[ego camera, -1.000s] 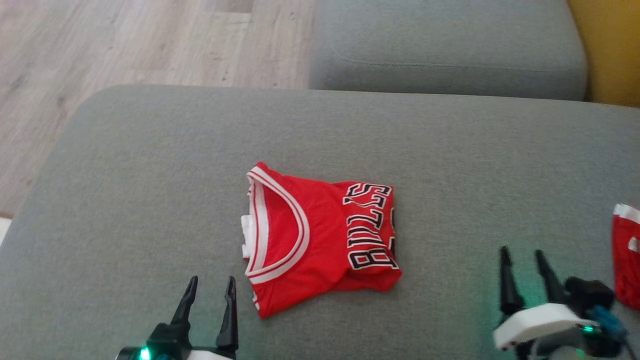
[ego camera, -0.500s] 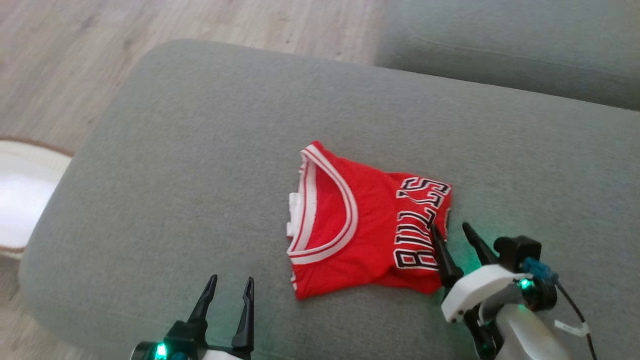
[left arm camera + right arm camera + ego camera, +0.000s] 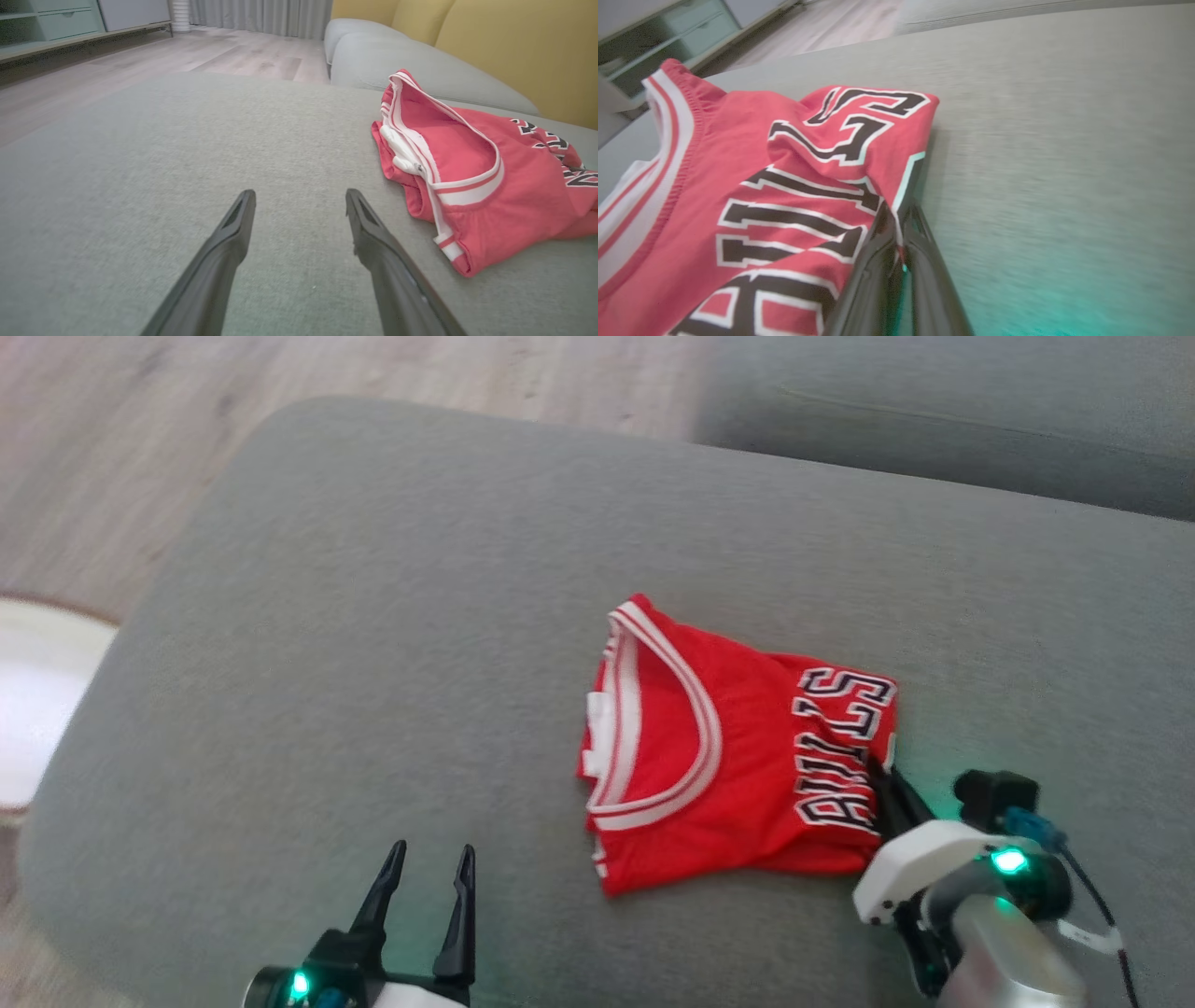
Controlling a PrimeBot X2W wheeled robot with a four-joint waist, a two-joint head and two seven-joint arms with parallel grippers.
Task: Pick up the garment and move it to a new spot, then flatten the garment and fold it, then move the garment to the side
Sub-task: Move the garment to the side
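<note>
The jersey (image 3: 728,756) edge apparently hides right claw (image 3: 896,215) tips.

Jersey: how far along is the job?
Done: the jersey lies folded on the grey cushion. In hand: right jaws are shut on its lettered edge; left jaws stand open, apart from it. Left: letting go of it.
</note>
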